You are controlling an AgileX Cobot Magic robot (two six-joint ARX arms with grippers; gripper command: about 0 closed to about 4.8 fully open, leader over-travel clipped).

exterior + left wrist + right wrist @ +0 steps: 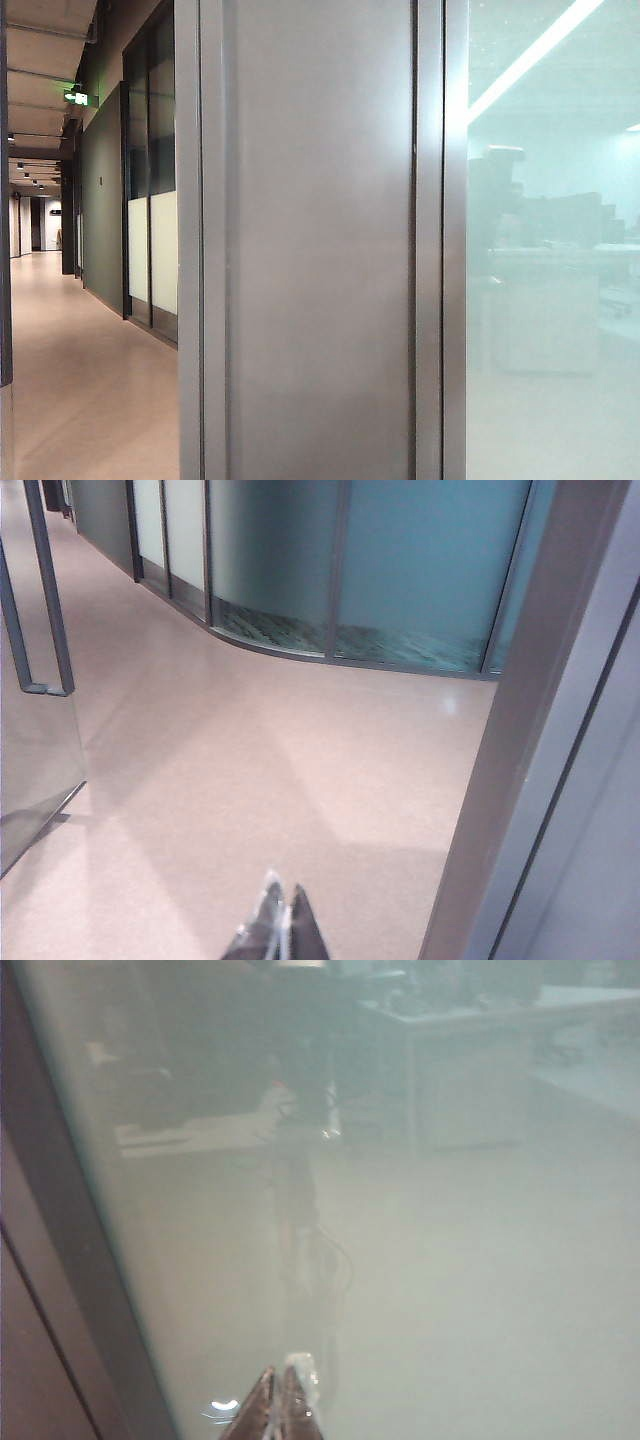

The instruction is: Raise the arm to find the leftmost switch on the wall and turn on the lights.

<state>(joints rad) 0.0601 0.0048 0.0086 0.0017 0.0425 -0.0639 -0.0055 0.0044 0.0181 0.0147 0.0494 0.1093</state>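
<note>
The left gripper (pixel 281 912) is seen closed and empty above the floor (pixel 250 770); the right gripper (pixel 279 1392) (likewise closed, empty) is held near the frosted glass (pixel 450 1260).

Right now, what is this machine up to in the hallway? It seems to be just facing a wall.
It is looking for a wall light switch, but none shows in any view. The exterior view faces a grey metal wall panel beside a frosted glass partition. The left gripper, fingers together, hangs over the pale pink floor holding nothing. The right gripper, also closed and empty, points at the frosted glass. Nothing has been touched yet.
</note>
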